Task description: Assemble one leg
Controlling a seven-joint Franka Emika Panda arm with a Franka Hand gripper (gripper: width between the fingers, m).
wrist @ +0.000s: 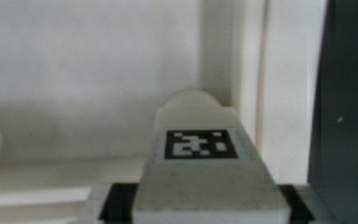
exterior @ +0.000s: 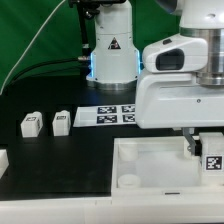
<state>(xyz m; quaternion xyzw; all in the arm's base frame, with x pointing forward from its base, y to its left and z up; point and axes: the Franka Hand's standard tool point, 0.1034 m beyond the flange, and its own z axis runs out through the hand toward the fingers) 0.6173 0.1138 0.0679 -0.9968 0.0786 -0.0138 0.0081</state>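
My gripper point(exterior: 204, 150) is shut on one leg point(exterior: 211, 162), a small white post with a black-and-white tag, and holds it upright over the exterior view's right part of the white rimmed tray part point(exterior: 150, 142). In the wrist view the leg point(wrist: 197, 150) fills the middle, tag facing the camera, its rounded end pointing at the tray's floor point(wrist: 69, 90) close to a rim. Dark finger pads point(wrist: 123, 203) press its sides. Two more legs point(exterior: 31, 124) point(exterior: 61, 121) lie on the black table at the exterior view's left.
The marker board point(exterior: 115, 114) lies behind the tray, in front of the arm's base point(exterior: 110, 55). Another white part point(exterior: 3, 158) shows at the exterior view's left edge. A round corner socket point(exterior: 128, 181) sits in the tray's near left corner. Black table point(wrist: 345, 100) shows beyond the tray rim.
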